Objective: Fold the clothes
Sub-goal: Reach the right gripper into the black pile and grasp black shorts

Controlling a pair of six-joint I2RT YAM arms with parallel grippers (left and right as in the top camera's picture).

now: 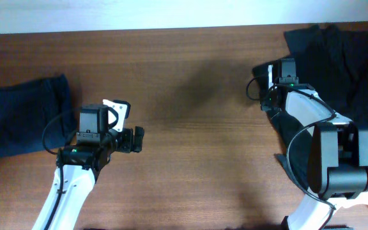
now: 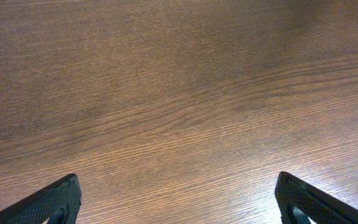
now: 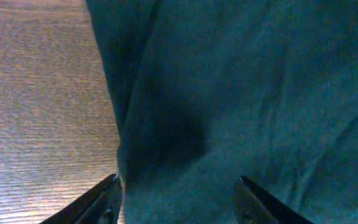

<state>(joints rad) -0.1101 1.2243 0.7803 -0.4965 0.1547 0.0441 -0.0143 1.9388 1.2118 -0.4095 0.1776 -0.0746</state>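
A folded navy blue garment [image 1: 24, 115] lies at the table's left edge. A heap of black clothes [image 1: 344, 61] fills the far right corner. My left gripper [image 1: 136, 139] is open and empty over bare wood, to the right of the navy garment; in the left wrist view [image 2: 179, 193] only table shows between its fingers. My right gripper [image 1: 285, 67] is at the left edge of the black heap. In the right wrist view it is open [image 3: 179, 186], with its fingers on either side of the dark cloth [image 3: 241, 99] near the cloth's edge.
The brown wooden table [image 1: 190, 96] runs between the two garments. A pale wall strip lies beyond the far edge [image 1: 139, 13]. The right arm's white and black links [image 1: 337, 160] cover the right front part of the table.
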